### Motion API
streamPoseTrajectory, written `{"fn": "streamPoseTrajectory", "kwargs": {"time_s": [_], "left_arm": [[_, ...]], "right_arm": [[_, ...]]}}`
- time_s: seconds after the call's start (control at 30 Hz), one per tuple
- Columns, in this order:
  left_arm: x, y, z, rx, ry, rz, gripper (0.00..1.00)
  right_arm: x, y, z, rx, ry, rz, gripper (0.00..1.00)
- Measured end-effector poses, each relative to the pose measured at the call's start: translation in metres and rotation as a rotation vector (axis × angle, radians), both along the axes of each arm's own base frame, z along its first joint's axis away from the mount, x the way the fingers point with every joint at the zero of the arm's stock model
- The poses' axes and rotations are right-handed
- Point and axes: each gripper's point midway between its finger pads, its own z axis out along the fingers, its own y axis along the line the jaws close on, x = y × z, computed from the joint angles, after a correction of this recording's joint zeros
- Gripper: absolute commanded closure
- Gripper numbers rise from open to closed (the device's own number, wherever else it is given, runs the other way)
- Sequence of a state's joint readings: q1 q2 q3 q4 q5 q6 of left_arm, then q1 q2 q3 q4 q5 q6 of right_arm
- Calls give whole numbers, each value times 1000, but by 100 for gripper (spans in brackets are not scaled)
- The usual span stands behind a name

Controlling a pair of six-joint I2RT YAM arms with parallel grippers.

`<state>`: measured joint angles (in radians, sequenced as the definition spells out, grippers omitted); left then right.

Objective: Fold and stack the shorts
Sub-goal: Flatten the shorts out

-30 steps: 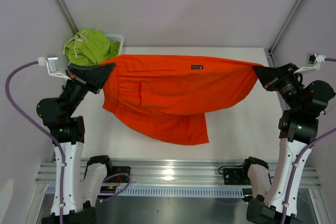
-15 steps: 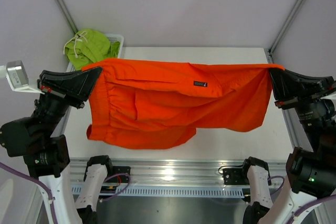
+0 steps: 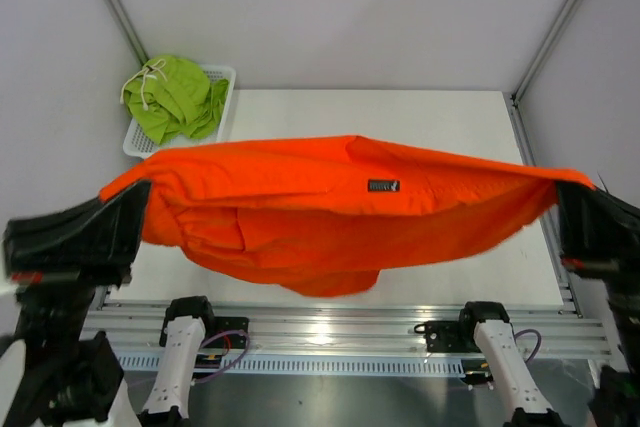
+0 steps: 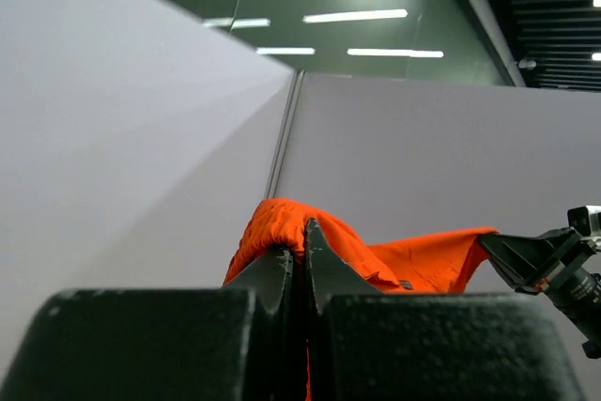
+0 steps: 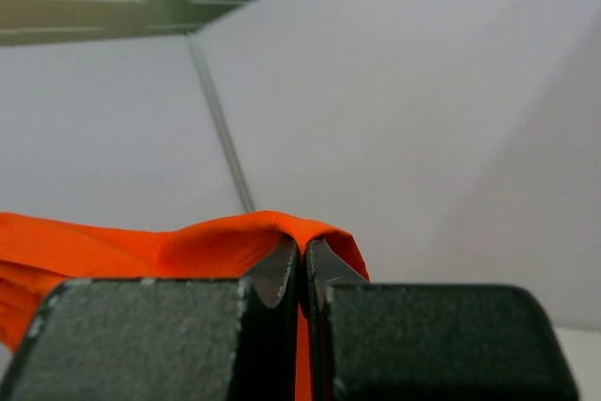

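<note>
Holding the orange shorts [image 3: 330, 212] stretched above the table

The left gripper [image 4: 299, 239] and right gripper [image 5: 301, 253] each have their jaws clamped tight on opposite ends of the fabric, which sags between them over the white table [image 3: 420, 122]. The lime green shorts [image 3: 175, 95] lie bunched in the white mesh basket [image 3: 226, 74] at the far left corner.

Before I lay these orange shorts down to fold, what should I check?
1. Left tool shut on a corner of the orange shorts: ok.
2. Right tool shut on the opposite corner: ok.
3. Shorts stretched flat between the tools: not ok, the middle sags and bunches.
4. Lowest fold clear of the table: cannot tell.
5. Green shorts in the basket, out of the way: ok.
</note>
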<state>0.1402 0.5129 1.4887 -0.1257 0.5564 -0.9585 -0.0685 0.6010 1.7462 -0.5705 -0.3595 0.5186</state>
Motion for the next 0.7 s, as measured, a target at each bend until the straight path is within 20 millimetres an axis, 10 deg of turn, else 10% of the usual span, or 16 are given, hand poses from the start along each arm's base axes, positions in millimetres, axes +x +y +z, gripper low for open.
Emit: {"fn": "streamPoseTrajectory", "kwargs": {"time_s": [0.17,0.37,0.5,0.6,0.7], "left_arm": [[-76,-3,39,1,-210,41,100],[-85,-1,45,-1,-237,59,100],[-30,7,36,-12,-135,71,100],[57,20,7,-28,23,88,100],[165,35,-67,-52,264,97,100]], "right_arm": [[-57,-16,34,63,-143,88,100],[-47,-29,44,82,-121,68,100],[17,-18,34,63,7,72,100],[98,1,-4,24,185,44,100],[176,19,-72,-29,398,5,100]]}}
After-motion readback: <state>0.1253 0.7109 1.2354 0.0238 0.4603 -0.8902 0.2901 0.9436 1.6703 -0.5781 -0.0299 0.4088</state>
